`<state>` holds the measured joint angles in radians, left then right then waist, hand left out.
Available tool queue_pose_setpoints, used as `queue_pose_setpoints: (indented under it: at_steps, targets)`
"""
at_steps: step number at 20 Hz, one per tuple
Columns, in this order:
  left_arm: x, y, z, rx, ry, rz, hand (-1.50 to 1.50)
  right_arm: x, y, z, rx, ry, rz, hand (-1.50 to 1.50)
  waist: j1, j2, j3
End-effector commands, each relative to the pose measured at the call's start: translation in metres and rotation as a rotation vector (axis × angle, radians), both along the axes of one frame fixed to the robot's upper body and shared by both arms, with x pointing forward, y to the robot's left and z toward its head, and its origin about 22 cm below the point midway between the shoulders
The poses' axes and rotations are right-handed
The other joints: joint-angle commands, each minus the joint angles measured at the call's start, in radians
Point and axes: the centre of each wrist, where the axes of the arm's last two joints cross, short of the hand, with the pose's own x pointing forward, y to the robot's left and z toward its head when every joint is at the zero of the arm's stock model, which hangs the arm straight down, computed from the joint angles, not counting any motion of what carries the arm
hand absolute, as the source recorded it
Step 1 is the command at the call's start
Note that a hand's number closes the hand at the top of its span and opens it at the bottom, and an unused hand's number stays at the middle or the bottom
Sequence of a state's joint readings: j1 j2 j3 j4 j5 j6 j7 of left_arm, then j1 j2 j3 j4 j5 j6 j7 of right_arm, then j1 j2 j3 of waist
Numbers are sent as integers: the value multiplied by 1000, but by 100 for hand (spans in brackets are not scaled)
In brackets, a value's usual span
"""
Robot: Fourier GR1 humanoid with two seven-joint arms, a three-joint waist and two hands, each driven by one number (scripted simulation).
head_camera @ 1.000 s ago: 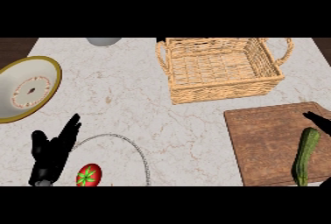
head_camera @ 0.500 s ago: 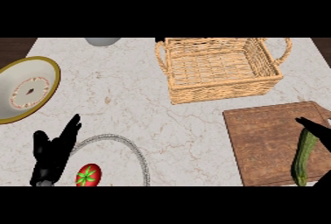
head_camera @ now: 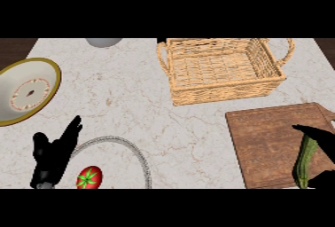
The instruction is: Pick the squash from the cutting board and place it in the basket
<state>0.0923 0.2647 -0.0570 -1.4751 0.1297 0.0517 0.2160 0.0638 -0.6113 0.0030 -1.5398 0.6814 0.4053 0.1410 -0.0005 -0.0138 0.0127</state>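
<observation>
Marble desk (head_camera: 196, 128), squash not yet lifted.
The right hand (head_camera: 322, 137) has relaxed fingers around the squash (head_camera: 305, 160) on the cutting board (head_camera: 268, 142); the left hand (head_camera: 53, 153) rests released; the far basket (head_camera: 222, 71) awaits, nothing placed.

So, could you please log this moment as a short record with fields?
squash: lying on the board's right part, near the view's edge
board: on the counter, in front of the basket
basket: nothing visible in it
right hand: at the squash, finger over its top end; grip unclear
left hand: open, lower left, by the tomato
tomato: inside a wire ring
plate: left edge
</observation>
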Motion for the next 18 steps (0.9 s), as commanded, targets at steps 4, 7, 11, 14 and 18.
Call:
queue_pose_setpoints:
  at_steps: [4,7,11,14,18]
  targets:
    - [-9,-7,-25,-8,153,35,0,1,5,-3,-86,-44,119,150,-2,15,-13]
    - [-19,7,-26,10,139,34,0,12,-7,-4,-118,-86,107,150,7,16,-12]
    - [-9,7,-14,-7,140,19,0,7,56,-17,-103,-98,164,150,4,14,-13]
    - [-8,-4,-17,-14,128,-11,0,12,158,-10,-74,-149,294,150,51,19,-18]
    - [-6,-6,-14,-4,119,-47,0,6,252,-7,-68,-188,361,150,98,25,-19]
